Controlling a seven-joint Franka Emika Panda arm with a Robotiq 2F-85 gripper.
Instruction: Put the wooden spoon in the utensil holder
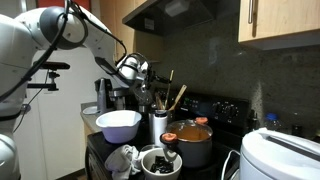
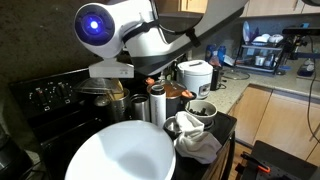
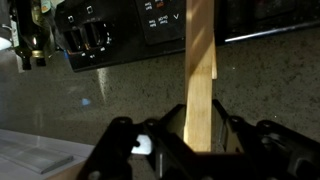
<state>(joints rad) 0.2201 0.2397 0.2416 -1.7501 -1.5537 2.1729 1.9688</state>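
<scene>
In the wrist view my gripper point(image 3: 199, 138) is shut on the pale flat handle of the wooden spoon point(image 3: 200, 60), which runs straight up the frame over the stove's control panel. In an exterior view the gripper point(image 1: 135, 74) hangs above and a little to the left of the utensil holder point(image 1: 160, 126), a shiny metal cylinder with a browner wooden utensil point(image 1: 178, 98) sticking out. The holder also shows in an exterior view point(image 2: 120, 110). The spoon's bowl end is hidden.
A wide white mixing bowl point(image 1: 118, 124) stands beside the holder and fills the foreground in an exterior view point(image 2: 120, 160). A steel pot with orange contents point(image 1: 190, 140), a small bowl point(image 1: 160, 162) and a crumpled cloth point(image 2: 196, 146) crowd the stove, with a white rice cooker point(image 1: 282, 155) beside it.
</scene>
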